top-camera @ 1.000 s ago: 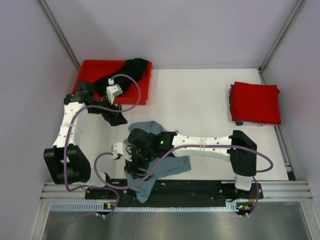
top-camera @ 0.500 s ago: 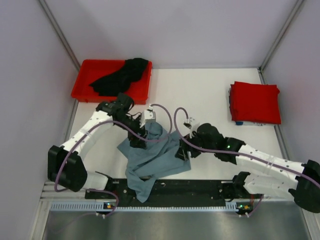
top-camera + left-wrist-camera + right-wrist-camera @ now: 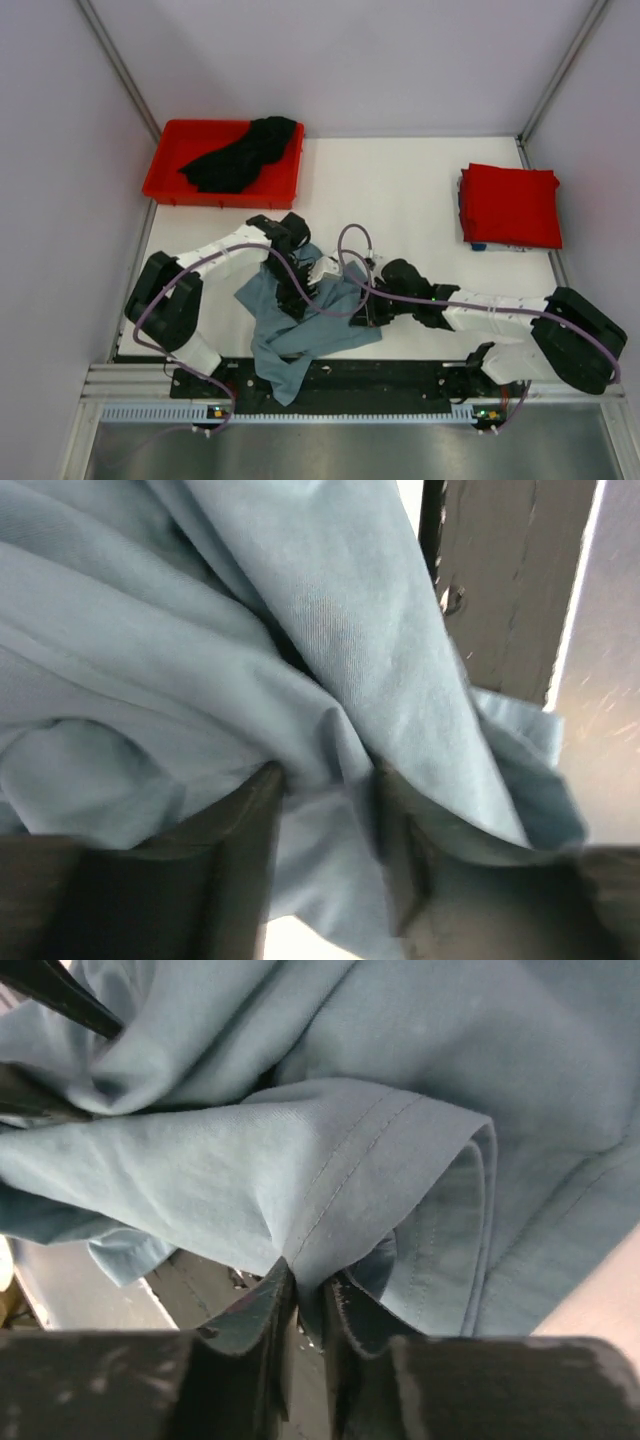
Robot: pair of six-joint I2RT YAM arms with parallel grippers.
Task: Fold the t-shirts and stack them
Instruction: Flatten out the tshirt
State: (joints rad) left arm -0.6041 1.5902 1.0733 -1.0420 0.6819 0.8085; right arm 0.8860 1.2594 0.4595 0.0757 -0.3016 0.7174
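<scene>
Blue shirt (image 3: 300,340) crumpled, lower centre. Right end effector (image 3: 310,1295) pinches its hem; left end effector (image 3: 325,800) half-wide astride fold.

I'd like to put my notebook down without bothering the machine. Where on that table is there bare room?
The widest bare stretch of table lies at the back, between the red bin holding the black t-shirt and the folded red t-shirt. The near middle is crowded: the grey-blue t-shirt lies crumpled there under the left arm and right arm.
</scene>
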